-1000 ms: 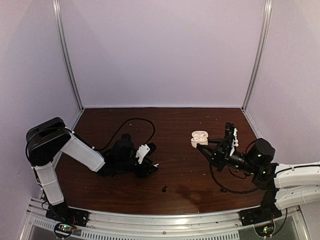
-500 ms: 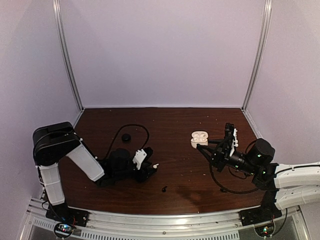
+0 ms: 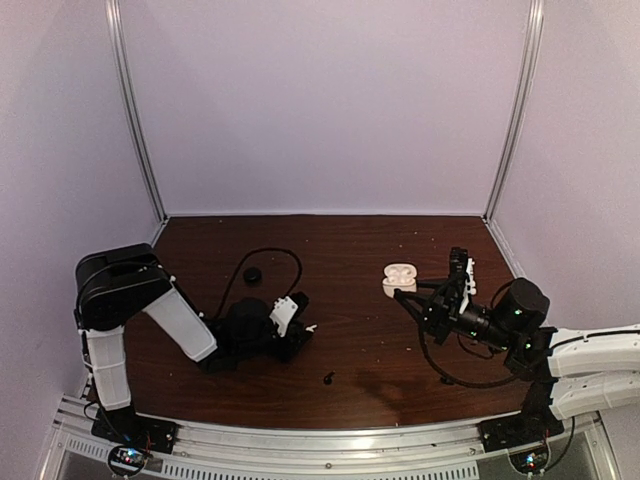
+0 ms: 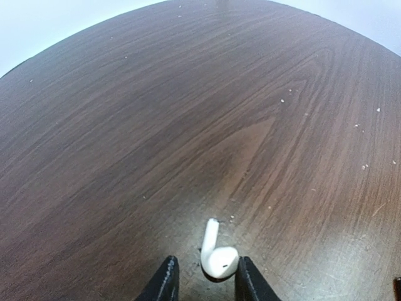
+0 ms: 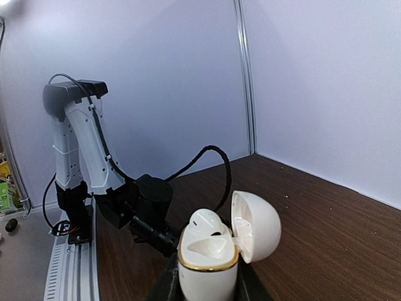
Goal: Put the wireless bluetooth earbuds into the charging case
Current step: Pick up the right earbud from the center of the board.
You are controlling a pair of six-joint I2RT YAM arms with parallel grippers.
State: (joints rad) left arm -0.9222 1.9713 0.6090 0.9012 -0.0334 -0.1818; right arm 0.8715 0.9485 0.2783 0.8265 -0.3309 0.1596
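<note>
One white earbud (image 4: 219,258) lies on the counter (image 4: 188,125) between our left tool's (image 4: 206,271) parted jaws. Our right tool (image 5: 205,285) grasps the open charging case (image 5: 210,254). We judge pickup and insertion are not yet done.

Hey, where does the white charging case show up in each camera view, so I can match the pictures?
Top external: the white charging case is right of centre, lid open, at the tips of the right pincer.
Left wrist: not in it.
Right wrist: bottom centre, between the pincer's fingers, lid hinged open to the right.
Shared landmark: the left arm, which also stands at the left of the right wrist view.
</note>
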